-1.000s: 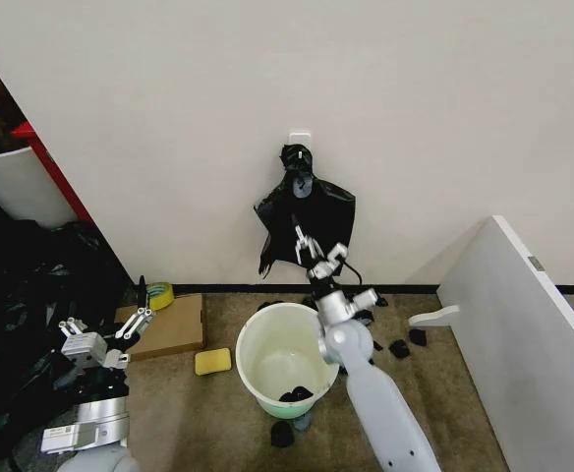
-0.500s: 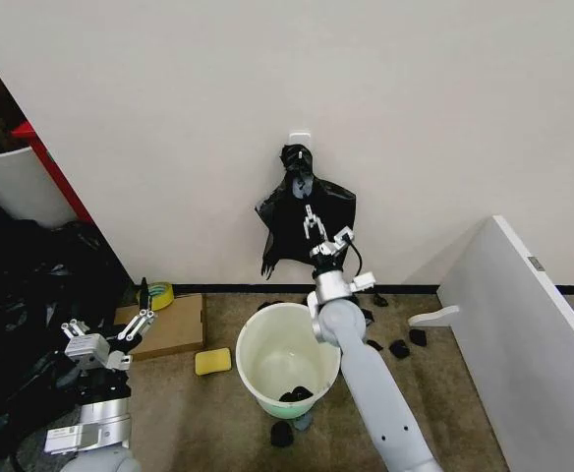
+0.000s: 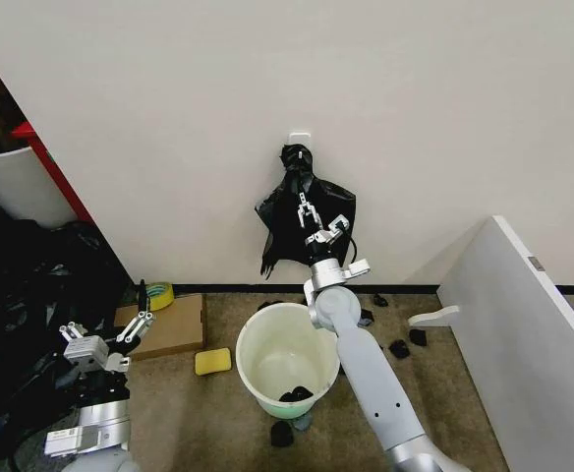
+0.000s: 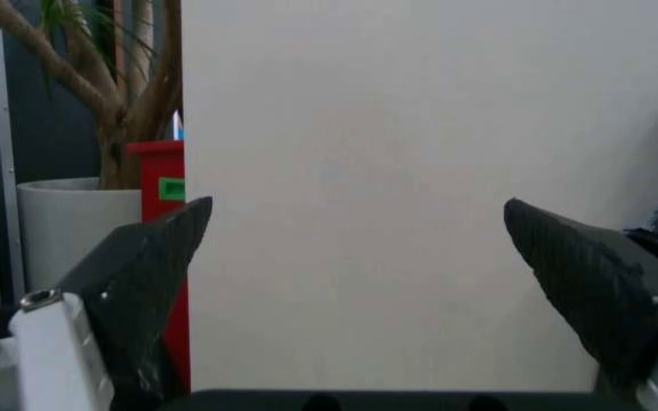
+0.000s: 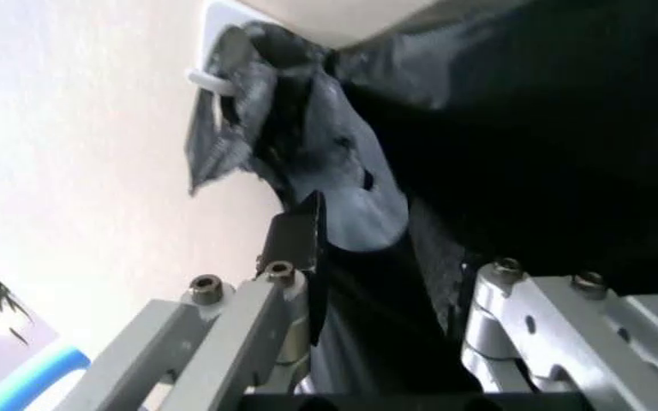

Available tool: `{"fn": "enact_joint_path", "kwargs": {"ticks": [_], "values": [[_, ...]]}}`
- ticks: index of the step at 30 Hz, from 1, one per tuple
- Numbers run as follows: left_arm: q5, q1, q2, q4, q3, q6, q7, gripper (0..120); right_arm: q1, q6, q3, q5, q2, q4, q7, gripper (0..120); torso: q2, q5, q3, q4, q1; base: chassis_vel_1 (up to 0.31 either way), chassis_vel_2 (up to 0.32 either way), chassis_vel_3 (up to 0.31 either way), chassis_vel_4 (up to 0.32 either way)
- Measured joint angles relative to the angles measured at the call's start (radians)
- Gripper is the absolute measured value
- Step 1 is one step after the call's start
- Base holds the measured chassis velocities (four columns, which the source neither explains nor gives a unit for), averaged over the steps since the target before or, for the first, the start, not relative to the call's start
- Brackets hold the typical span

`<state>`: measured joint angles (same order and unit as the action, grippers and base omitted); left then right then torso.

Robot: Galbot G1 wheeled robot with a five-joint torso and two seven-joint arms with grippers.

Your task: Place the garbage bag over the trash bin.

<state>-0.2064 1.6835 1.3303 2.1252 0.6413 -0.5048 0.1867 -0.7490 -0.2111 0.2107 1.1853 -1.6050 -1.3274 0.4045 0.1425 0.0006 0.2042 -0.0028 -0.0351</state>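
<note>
Head view: the right gripper (image 3: 312, 217), jaws parted, is held against the hanging garbage bag (image 3: 307, 228); thin, limp, slippery film is best pinched below the knot. The left gripper (image 3: 105, 331) is parked open.

No writing I can read anywhere

From my left wrist camera I see a small green label (image 4: 170, 188) on the red panel (image 4: 160, 257) beside the pale planter (image 4: 72, 231), but whatever is printed on it is too small for me to make out. The white wall hook plate (image 3: 300, 136) above the hanging black bags (image 3: 307, 221) carries no lettering I can tell, and the yellow tape roll (image 3: 159, 294) on the cardboard (image 3: 174, 329) shows no legible brand either.
</note>
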Motion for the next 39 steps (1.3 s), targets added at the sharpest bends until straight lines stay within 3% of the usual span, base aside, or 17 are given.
{"fn": "enact_joint_path", "kwargs": {"ticks": [6, 13, 26, 39], "values": [[0.005, -0.001, 0.0, -0.006, -0.002, 0.0, 0.0, 100, 0.027, -0.006, 0.006, -0.004, -0.003, 0.019, 0.016, 23, 0.0, -0.0001, 0.0, 0.0002, 0.0, 0.0, 0.0, 0.0, 0.0], [0.004, -0.005, -0.003, -0.016, 0.0, 0.0, 0.001, 100, 0.032, -0.01, 0.018, 0.014, -0.003, 0.019, 0.073, 0, 0.0, -0.0001, 0.0, 0.0001, 0.0, 0.0, 0.0, 0.0, 0.0], [0.004, -0.013, -0.003, -0.027, -0.004, -0.003, 0.001, 100, -0.003, -0.017, 0.012, -0.02, -0.001, 0.005, 0.138, 0, 0.0, 0.0, 0.0, 0.0002, 0.0, 0.0, 0.0, 0.0, 0.0], [-0.005, -0.021, -0.008, -0.02, -0.011, -0.005, 0.001, 100, -0.249, -0.06, -0.02, -0.171, 0.16, -0.053, 0.309, 0, 0.0, 0.0, 0.0, 0.0002, 0.0, 0.0, 0.0, 0.0, 0.0]]}}
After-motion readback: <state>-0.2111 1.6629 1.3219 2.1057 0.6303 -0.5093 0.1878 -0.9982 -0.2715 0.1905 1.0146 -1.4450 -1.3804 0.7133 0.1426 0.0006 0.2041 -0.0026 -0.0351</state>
